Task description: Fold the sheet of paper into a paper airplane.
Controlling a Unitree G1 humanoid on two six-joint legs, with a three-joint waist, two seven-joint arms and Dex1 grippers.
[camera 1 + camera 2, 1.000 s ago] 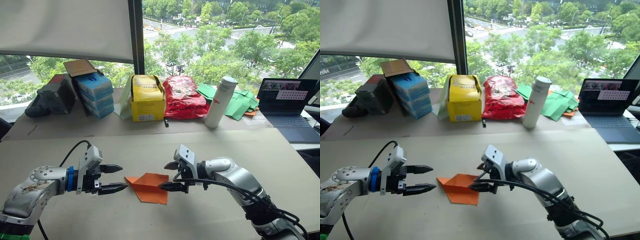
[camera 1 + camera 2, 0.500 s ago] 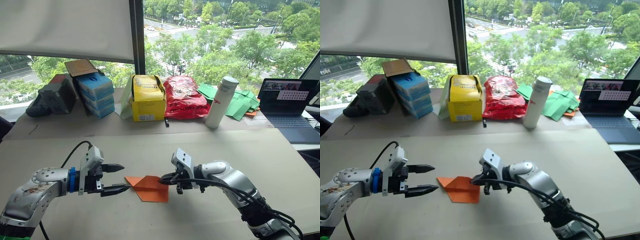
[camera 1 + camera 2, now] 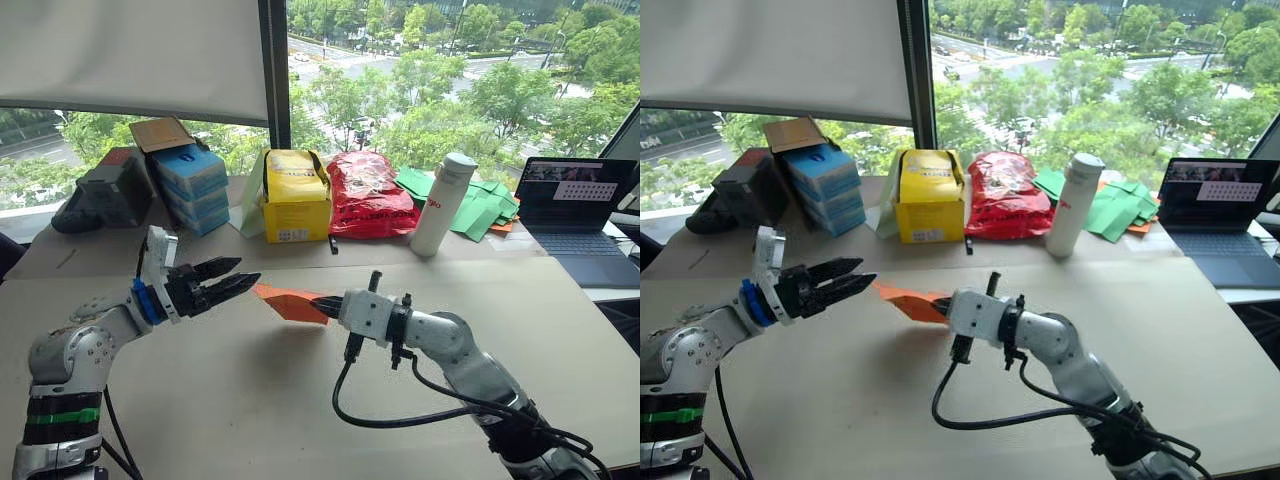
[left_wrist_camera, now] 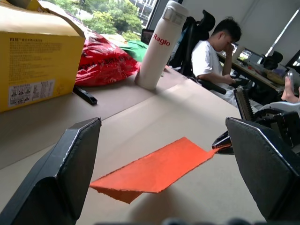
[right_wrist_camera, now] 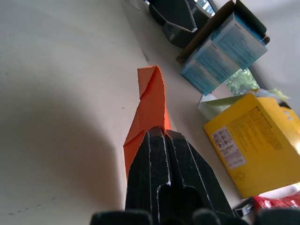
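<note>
Right gripper (image 3: 328, 305) clamped on airplane (image 3: 288, 301) mid-frame, held off surface (image 3: 250, 400), long axis pointing at left gripper (image 3: 232, 281), fingers apart, just beside the tip.

Paper airplane (image 5: 151, 107) end pinched in right gripper (image 5: 165, 140)

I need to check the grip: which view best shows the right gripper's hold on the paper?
The right wrist view: the shut right gripper pinches the orange paper's end. The left wrist view shows the paper side-on with the pinch at its far tip. The eye views show the paper partly hidden.
</note>
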